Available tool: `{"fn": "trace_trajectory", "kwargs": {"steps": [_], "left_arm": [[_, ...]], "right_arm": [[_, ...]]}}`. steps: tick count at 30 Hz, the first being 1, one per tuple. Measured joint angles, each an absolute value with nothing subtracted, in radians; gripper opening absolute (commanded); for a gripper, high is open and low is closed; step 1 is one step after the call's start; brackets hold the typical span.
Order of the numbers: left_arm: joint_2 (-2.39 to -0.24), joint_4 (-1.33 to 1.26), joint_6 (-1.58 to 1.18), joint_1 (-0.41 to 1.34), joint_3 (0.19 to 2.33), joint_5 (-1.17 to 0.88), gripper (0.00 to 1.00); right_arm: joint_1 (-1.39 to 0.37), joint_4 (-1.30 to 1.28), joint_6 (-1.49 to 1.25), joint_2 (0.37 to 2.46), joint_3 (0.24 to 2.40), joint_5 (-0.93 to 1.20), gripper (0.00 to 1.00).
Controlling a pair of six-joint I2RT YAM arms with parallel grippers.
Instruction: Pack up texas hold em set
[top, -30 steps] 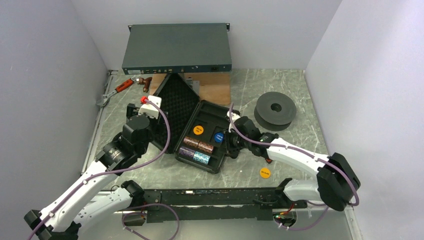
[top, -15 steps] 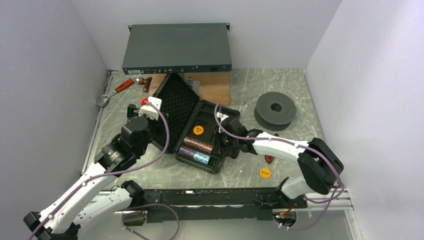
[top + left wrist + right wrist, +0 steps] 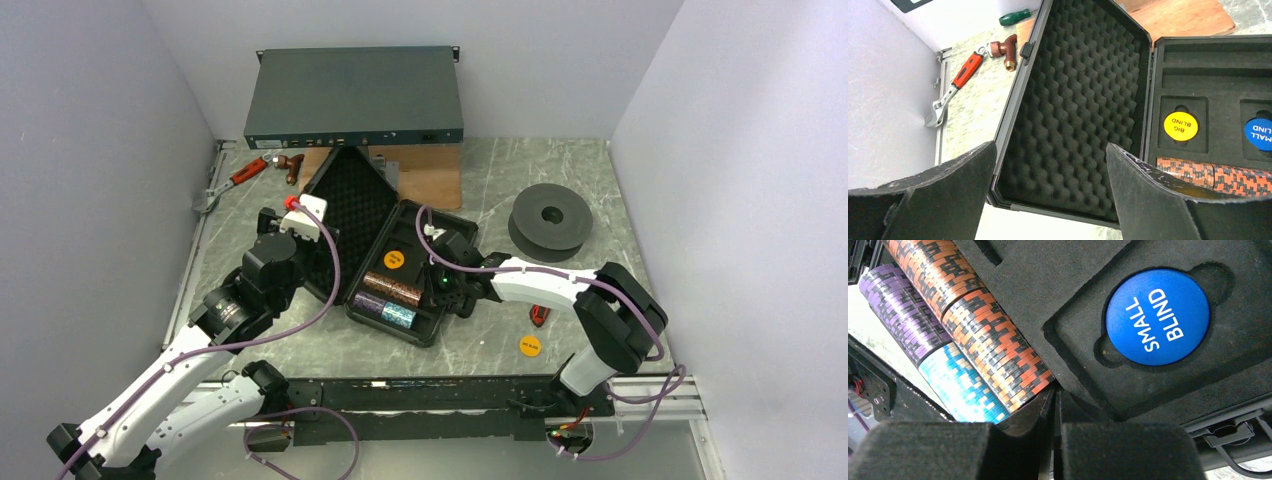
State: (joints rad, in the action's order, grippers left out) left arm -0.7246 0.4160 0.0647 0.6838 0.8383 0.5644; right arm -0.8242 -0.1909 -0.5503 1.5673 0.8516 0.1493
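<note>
Top external view puts a loose disc [image 3: 530, 346] nearest, on the tabletop [image 3: 600, 200] outside the case [image 3: 412, 222], where it is likely to be left behind. Past it the right fingers [image 3: 1055, 405], pressed together on nothing, hang low over the foam beside the brown roll [image 3: 983, 335]; a nudge could, I judge, unseat it. Teal roll [image 3: 963, 385], purple roll [image 3: 903, 315], blue disc [image 3: 1157, 316] and yellow disc [image 3: 1180, 125] sit in their slots. Farther off, the left fingers [image 3: 1050, 165] gape wide and empty, facing the raised lid [image 3: 1073, 100]; closing it now would trap the right arm.
</note>
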Motion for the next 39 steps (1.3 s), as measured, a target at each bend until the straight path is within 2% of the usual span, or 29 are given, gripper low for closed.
{"fn": "trace_trajectory", "kwargs": {"steps": [8,15,19,25,27,34,39], "left_arm": [[-0.724,0.418,0.067,0.684,0.838,0.551,0.87],[-0.724,0.431,0.067,0.684,0.838,0.546,0.87],[-0.724,0.431,0.068,0.684,0.838,0.546,0.88],[-0.723,0.431,0.071,0.684,0.838,0.546,0.89],[-0.721,0.431,0.075,0.684,0.838,0.547,0.90],[-0.707,0.431,0.090,0.684,0.838,0.547,0.91],[-0.695,0.431,0.093,0.684,0.838,0.546,0.91]], "right_arm": [[-0.830,-0.210,-0.542,1.529,0.852,0.125,0.20],[-0.831,-0.249,-0.530,1.423,0.853,0.073,0.38],[-0.832,-0.308,-0.527,1.363,0.862,0.025,0.56],[-0.833,-0.439,-0.555,1.239,0.867,-0.090,0.90],[-0.833,-0.503,-0.589,1.191,0.867,-0.157,0.97],[-0.833,-0.796,-0.774,1.039,0.867,-0.379,1.00],[-0.833,-0.922,-0.894,0.915,0.833,-0.419,1.00]]}}
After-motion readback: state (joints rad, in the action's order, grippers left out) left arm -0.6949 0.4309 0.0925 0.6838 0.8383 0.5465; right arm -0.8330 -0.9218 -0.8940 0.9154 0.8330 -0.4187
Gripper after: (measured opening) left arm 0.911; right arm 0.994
